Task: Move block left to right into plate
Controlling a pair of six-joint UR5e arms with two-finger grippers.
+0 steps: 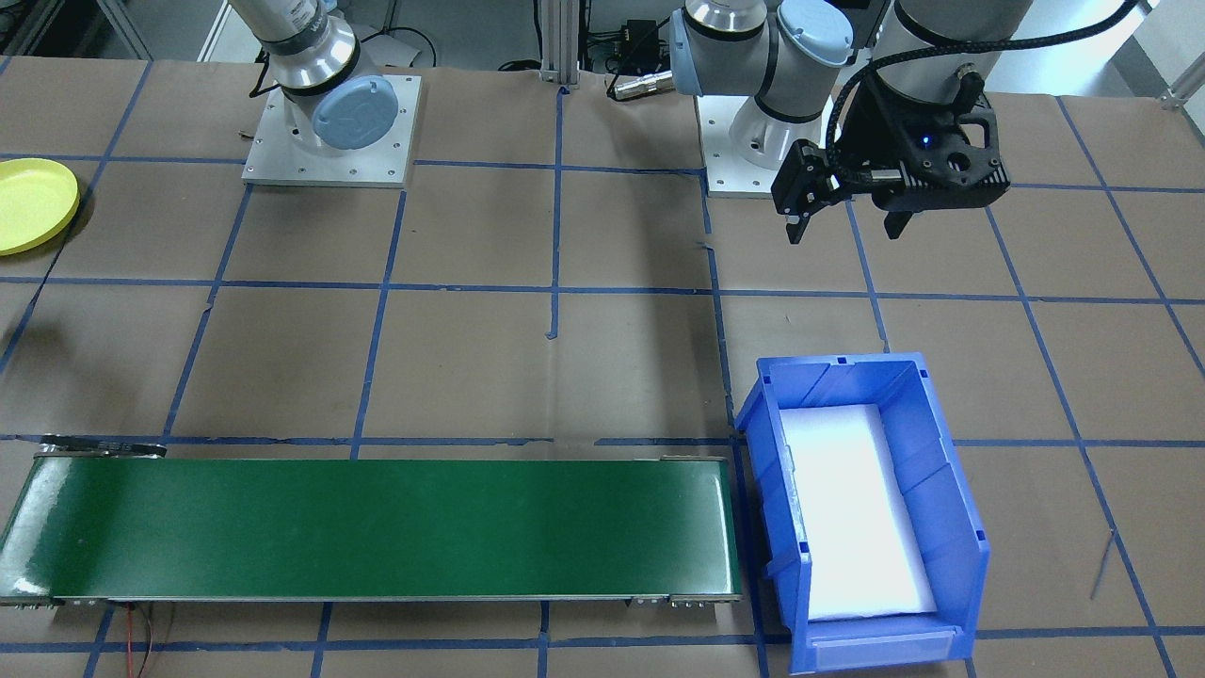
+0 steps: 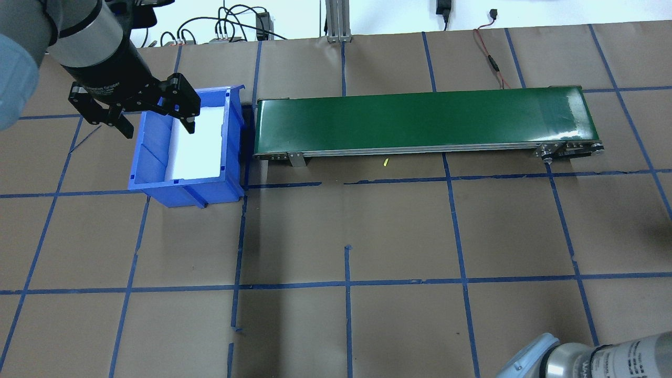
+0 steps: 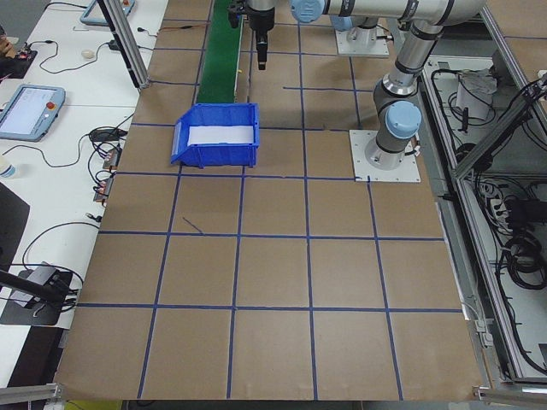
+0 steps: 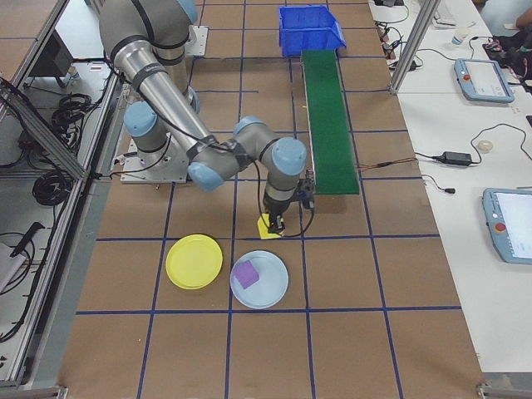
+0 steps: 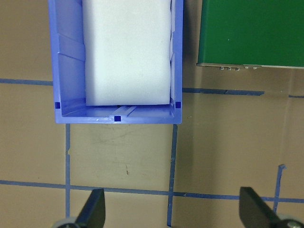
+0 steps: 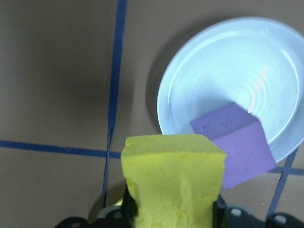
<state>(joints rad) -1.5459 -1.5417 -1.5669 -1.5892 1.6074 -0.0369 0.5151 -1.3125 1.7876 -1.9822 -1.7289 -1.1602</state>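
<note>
A yellow foam block (image 6: 173, 180) fills the lower middle of the right wrist view, with my right gripper (image 6: 173, 214) shut on it. In the exterior right view that gripper (image 4: 275, 221) holds the block (image 4: 267, 228) just past the conveyor's end. The yellow plate (image 4: 194, 261) lies a little nearer and to the left of it, and shows again at the front-facing view's edge (image 1: 28, 202). My left gripper (image 2: 157, 122) hangs open and empty beyond the blue bin's (image 2: 184, 152) end, its fingers (image 5: 95, 211) wide apart.
A pale blue plate (image 4: 270, 291) holding a purple block (image 6: 235, 142) lies beside the yellow plate. The green conveyor (image 2: 420, 121) runs across the table from the bin. The bin holds a white foam slab (image 5: 126, 52). Blue tape lines grid the brown table.
</note>
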